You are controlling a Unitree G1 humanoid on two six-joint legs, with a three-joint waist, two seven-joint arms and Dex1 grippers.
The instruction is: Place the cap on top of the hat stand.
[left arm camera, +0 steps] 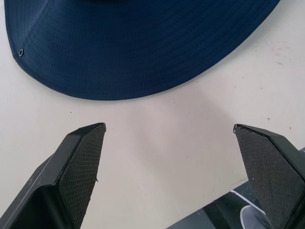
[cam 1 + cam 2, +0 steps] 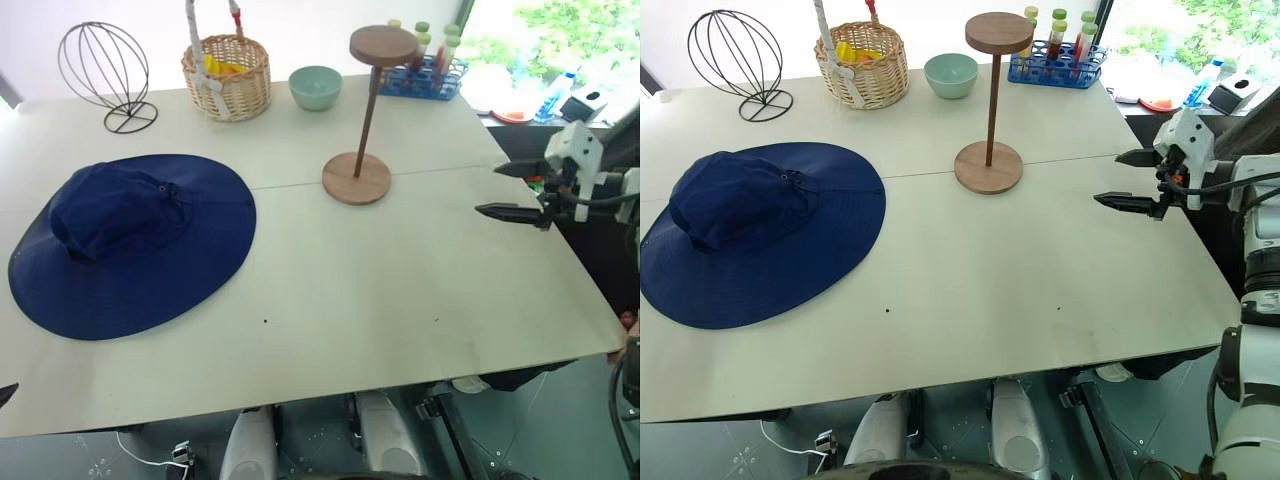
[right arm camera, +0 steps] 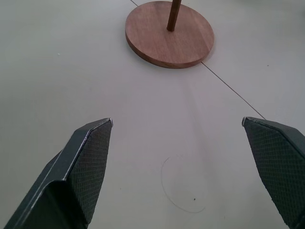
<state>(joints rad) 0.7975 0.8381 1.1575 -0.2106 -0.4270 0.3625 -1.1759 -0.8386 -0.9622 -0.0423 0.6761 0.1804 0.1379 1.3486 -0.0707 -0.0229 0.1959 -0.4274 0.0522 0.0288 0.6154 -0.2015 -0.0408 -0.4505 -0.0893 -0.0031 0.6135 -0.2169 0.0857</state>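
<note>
The navy-blue cap [image 2: 130,240] lies flat on the left half of the table, crown up, its wide brim spread out. Right of the table's middle stands the brown wooden hat stand [image 2: 366,120], upright, its round disc top bare. My right gripper [image 2: 490,190] hovers open over the table's right edge, pointing left toward the stand's base [image 3: 157,40], well short of it and holding nothing. My left gripper [image 1: 169,128] is open and empty above the table, just short of the near rim of the cap's brim [image 1: 138,47].
Along the back edge stand a black wire globe head form [image 2: 103,65], a wicker basket [image 2: 227,78], a pale green bowl [image 2: 315,87] and a blue rack of tubes [image 2: 425,70]. Bare white table [image 2: 400,290] lies between cap and stand.
</note>
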